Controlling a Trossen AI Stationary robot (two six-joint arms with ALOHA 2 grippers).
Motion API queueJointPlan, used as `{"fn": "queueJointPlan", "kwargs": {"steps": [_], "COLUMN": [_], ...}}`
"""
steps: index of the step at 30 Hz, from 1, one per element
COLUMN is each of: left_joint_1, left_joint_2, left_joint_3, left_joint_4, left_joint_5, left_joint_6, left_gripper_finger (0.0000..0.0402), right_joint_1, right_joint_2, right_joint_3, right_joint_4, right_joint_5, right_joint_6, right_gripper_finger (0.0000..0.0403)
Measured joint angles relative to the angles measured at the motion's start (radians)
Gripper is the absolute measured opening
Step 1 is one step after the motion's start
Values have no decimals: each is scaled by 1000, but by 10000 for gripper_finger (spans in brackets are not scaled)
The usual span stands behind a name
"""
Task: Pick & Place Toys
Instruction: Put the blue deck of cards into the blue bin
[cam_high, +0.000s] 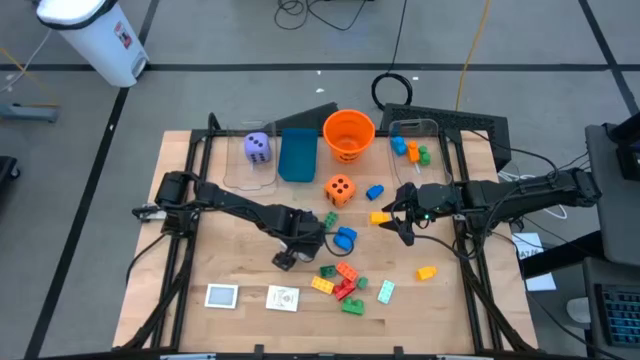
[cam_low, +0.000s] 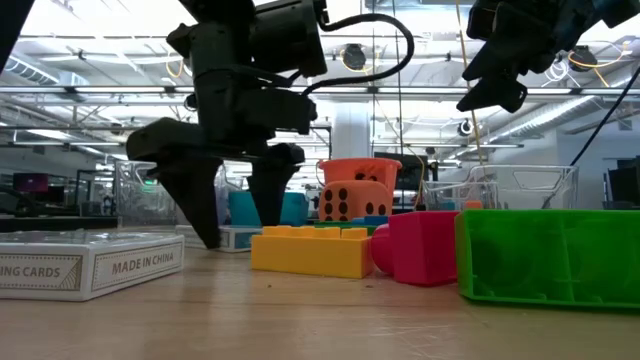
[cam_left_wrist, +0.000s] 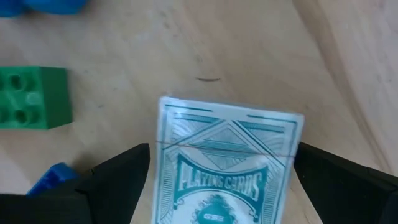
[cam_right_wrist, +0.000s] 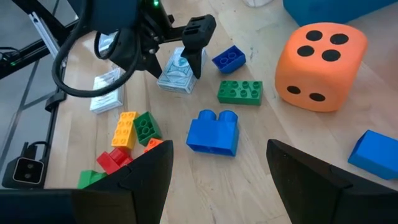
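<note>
Lying flat, teal-and-white playing-card box (cam_left_wrist: 227, 165), ornate diamond pattern

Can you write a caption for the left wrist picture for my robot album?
Left pincer open around a teal-and-white playing card box on the wooden table, green plastic brick nearby.

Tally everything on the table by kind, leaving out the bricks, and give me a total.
Dice: 2 (orange die, purple die)
Playing-card packs: 3 (two at the table edge, one between the left gripper's open fingers)
Clear bins: 2
Orange bucket: 1
Teal box: 1
Total: 9
</note>
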Motion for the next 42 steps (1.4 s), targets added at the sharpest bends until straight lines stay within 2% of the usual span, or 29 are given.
{"fn": "queueJointPlan", "kwargs": {"steps": [8,22,33,42], "left_joint_1": [0,0,0,0], "left_joint_2": [0,0,-1,-1], "left_joint_3": [0,0,0,0], "left_joint_4": [6,-1,2,16], "left_joint_5": [-31,-23,3,3], "left_joint_6": [-12,-13,-38,-139], "left_gripper_finger": [400,398,325,335], "right_joint_1": [0,0,0,0], "right_joint_2": [0,0,0,0], "right_joint_3": [0,0,0,0], "right_joint_4": [0,-1,-1,0], "right_joint_5": [22,23,23,23], "right_joint_6": [-3,-12,-14,-11], "right_gripper_finger": [251,251,251,251]}}
